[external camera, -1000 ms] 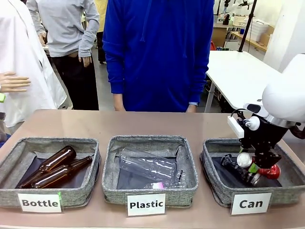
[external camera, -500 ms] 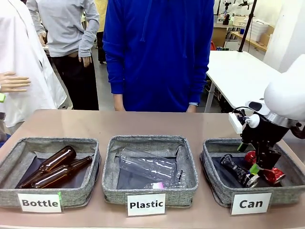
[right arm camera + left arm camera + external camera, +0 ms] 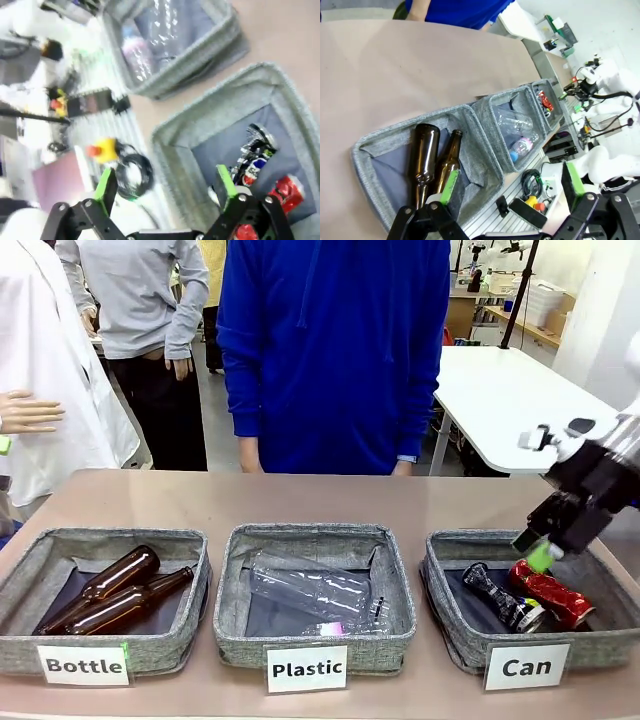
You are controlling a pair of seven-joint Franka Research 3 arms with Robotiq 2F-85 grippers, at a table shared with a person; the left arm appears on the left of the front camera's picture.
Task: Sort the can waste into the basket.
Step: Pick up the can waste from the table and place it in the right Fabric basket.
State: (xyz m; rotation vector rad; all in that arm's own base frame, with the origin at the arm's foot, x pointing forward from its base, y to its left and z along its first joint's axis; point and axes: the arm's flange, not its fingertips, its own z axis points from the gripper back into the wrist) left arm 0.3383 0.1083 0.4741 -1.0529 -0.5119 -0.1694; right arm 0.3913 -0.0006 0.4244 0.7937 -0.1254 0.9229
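With both cans (image 3: 525,597) in the basket (image 3: 450,625), our right end effector (image 3: 537,548), jaws apart, could snag its rim.

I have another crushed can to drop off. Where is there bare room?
Free: the brown tabletop behind the three baskets. Inside the grey fabric "Can" basket, dark lining lies bare at its left edge; the black crushed can lies left of the middle and the red crushed can right of it.

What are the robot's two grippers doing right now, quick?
Left gripper: open, holding nothing.
Right gripper: open, holding nothing, above the basket with the red can and black can lying inside.
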